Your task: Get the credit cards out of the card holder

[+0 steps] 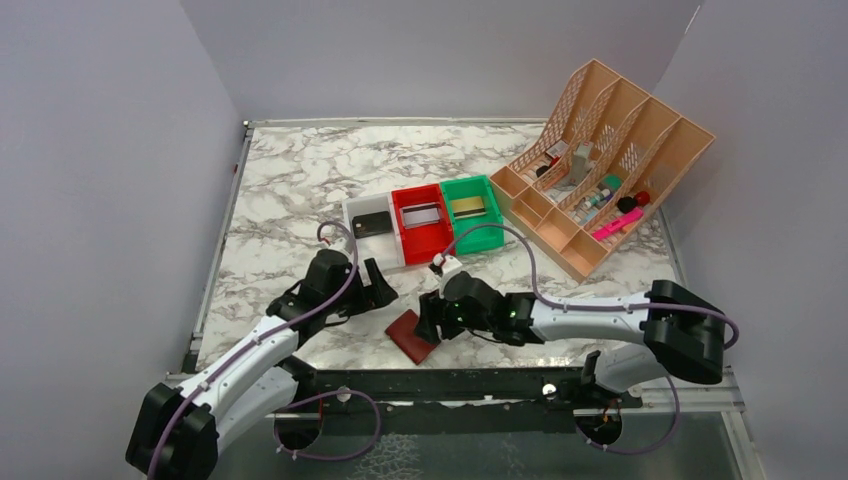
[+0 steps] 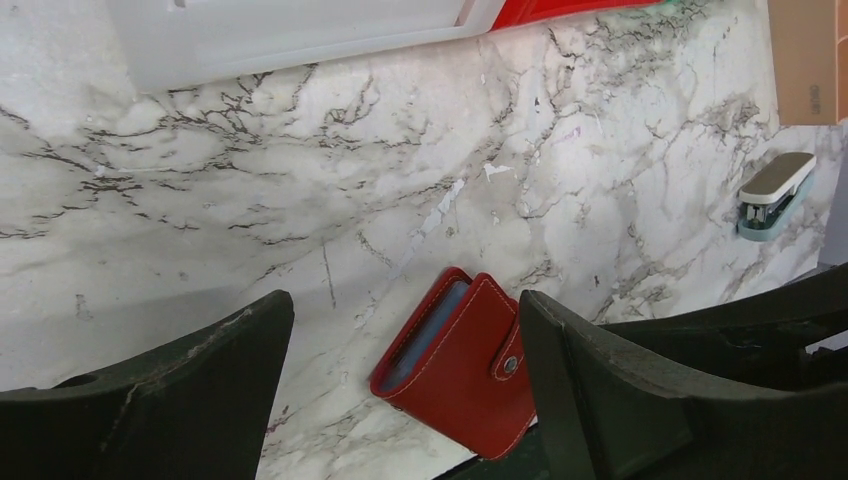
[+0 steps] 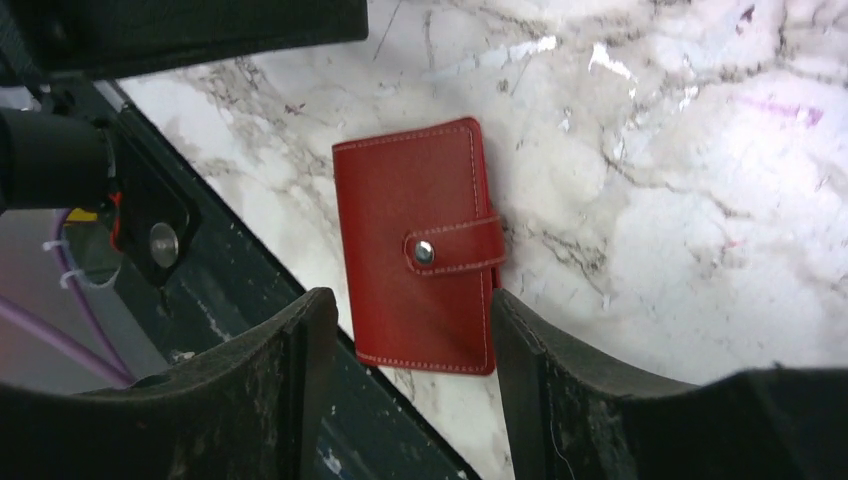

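Note:
The card holder (image 1: 411,336) is a dark-red wallet, folded and snapped shut, lying at the table's near edge with one corner over it. In the left wrist view (image 2: 465,362) its light-blue pocket edge shows. My left gripper (image 1: 379,287) is open and empty, just left of and behind the holder (image 2: 405,325). My right gripper (image 1: 431,318) is open and empty, right beside the holder; in its own view (image 3: 400,325) the holder (image 3: 418,245) lies just ahead of the fingers. A black card (image 1: 371,224), a grey card (image 1: 422,214) and a gold card (image 1: 473,206) lie in the bins.
White bin (image 1: 352,208), red bin (image 1: 436,240) and green bin (image 1: 484,238) stand side by side mid-table. A peach desk organiser (image 1: 660,115) with small items stands at the back right. A stapler (image 2: 775,192) lies to the right. Grey walls enclose the table.

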Available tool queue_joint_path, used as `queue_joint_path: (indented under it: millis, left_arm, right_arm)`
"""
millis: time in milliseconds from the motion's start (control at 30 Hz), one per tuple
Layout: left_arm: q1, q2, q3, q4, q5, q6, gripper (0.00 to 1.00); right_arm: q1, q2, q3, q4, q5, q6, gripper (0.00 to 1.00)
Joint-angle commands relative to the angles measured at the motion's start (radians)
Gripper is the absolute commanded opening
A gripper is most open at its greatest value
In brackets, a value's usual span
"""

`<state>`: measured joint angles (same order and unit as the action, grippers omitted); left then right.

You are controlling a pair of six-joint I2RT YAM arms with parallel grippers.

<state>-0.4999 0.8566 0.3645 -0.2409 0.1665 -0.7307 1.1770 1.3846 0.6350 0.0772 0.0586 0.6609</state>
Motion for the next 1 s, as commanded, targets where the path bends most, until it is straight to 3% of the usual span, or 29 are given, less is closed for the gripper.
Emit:
queue_joint_path:
  millis: [0, 333, 567, 767, 967]
  left_arm:
    - [-0.006, -0.048, 0.027, -0.038, -0.074, 0.002, 0.86]
    - [-0.007, -0.183, 0.035, -0.143, -0.222, -0.044, 0.9]
    - [-0.006, -0.17, 0.034, -0.14, -0.21, -0.045, 0.91]
    - [-0.006, -0.107, 0.033, -0.103, -0.146, -0.024, 0.91]
    - [-0.006, -0.014, 0.024, -0.027, -0.039, 0.008, 0.89]
  right_arm:
    - [0.01, 0.087, 0.089, -0.118, 0.064, -0.091, 0.63]
    - [0.052, 0.275, 0.234, -0.217, 0.176, -0.194, 0.65]
    - [0.053, 0.323, 0.282, -0.357, 0.384, -0.026, 0.58]
    - [0.044, 0.241, 0.173, -0.353, 0.442, 0.213, 0.53]
    - [0.045, 0.117, -0.037, -0.145, 0.262, 0.316, 0.5]
